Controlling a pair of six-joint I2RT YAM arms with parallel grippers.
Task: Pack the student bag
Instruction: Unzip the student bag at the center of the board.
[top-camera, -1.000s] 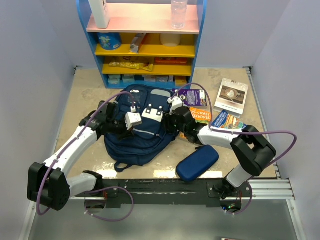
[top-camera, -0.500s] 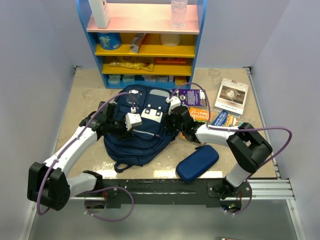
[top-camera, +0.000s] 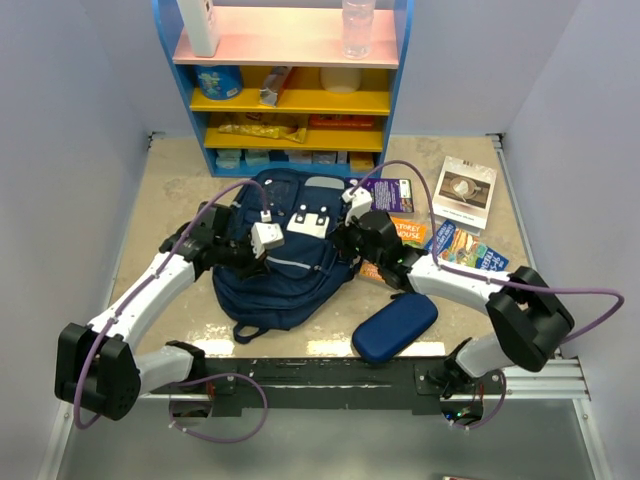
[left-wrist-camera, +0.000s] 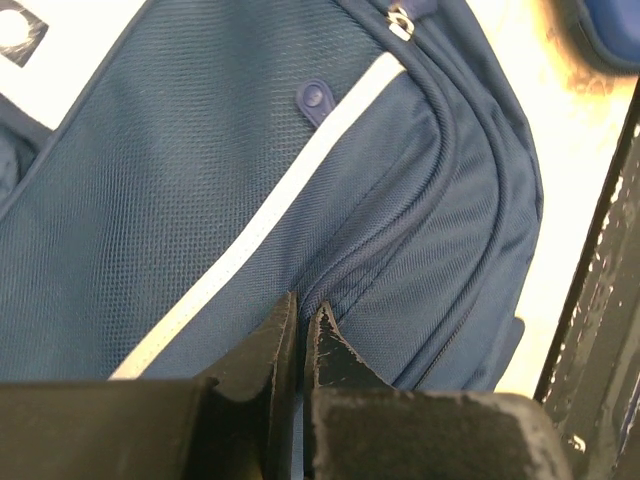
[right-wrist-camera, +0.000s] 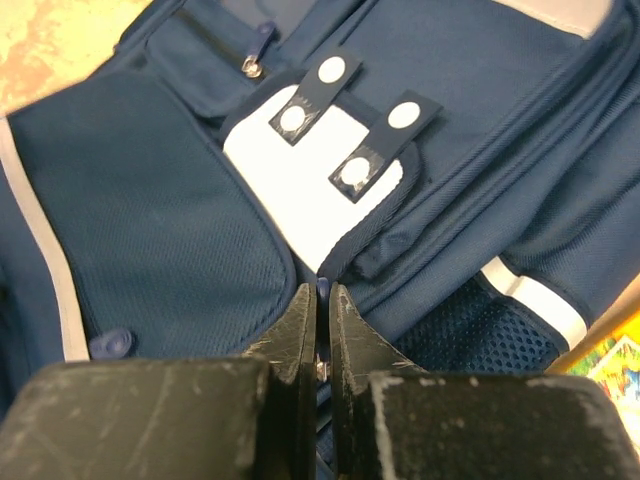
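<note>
The student bag (top-camera: 290, 285) lies flat in the middle of the table, navy, front side up. My left gripper (top-camera: 262, 252) rests on its left half. In the left wrist view that gripper (left-wrist-camera: 302, 315) is shut, pinching a fold of bag (left-wrist-camera: 200, 180) fabric at a zip seam below the light stripe (left-wrist-camera: 260, 230). My right gripper (top-camera: 343, 240) reaches in from the bag's right side. Its wrist view shows the gripper (right-wrist-camera: 323, 300) shut on a small blue zip pull (right-wrist-camera: 322, 288), just below the white label patch (right-wrist-camera: 310, 190) on the bag (right-wrist-camera: 150, 220).
A dark blue oblong zip case (top-camera: 395, 327) lies near the front rail, right of the bag. Books (top-camera: 463, 190) and colourful booklets (top-camera: 400, 205) lie to the right. A blue shelf unit (top-camera: 290, 80) with snacks and a bottle stands at the back.
My right gripper has closed onto the zip pull, and the right arm's elbow has swung out to the right. The left arm has stayed where it was.
</note>
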